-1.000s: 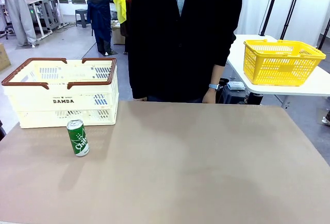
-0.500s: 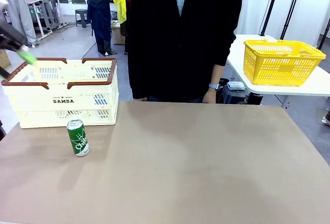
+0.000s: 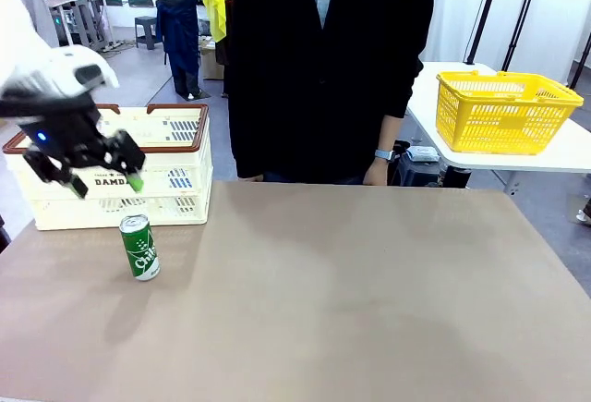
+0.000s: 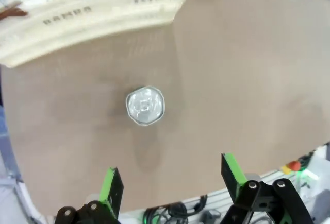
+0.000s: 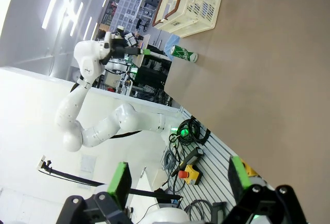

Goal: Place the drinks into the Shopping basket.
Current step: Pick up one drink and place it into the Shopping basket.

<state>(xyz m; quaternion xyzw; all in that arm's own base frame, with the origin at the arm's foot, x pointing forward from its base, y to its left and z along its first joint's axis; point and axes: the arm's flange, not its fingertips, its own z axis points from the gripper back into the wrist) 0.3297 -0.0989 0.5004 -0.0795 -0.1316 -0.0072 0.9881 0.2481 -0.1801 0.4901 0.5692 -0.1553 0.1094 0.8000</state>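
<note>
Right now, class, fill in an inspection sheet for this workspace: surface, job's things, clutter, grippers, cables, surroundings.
Surface: brown table, bare apart from the job's things.
Job's things: green can upright in front of the Shopping basket, not yet inside.
Clutter: nothing seen.
Grippers: left gripper open, above the can; right gripper open, holding nothing.
Cables: black cables below the table edge, right wrist view.
Surroundings: person at the far side; yellow basket on a side table.
</note>
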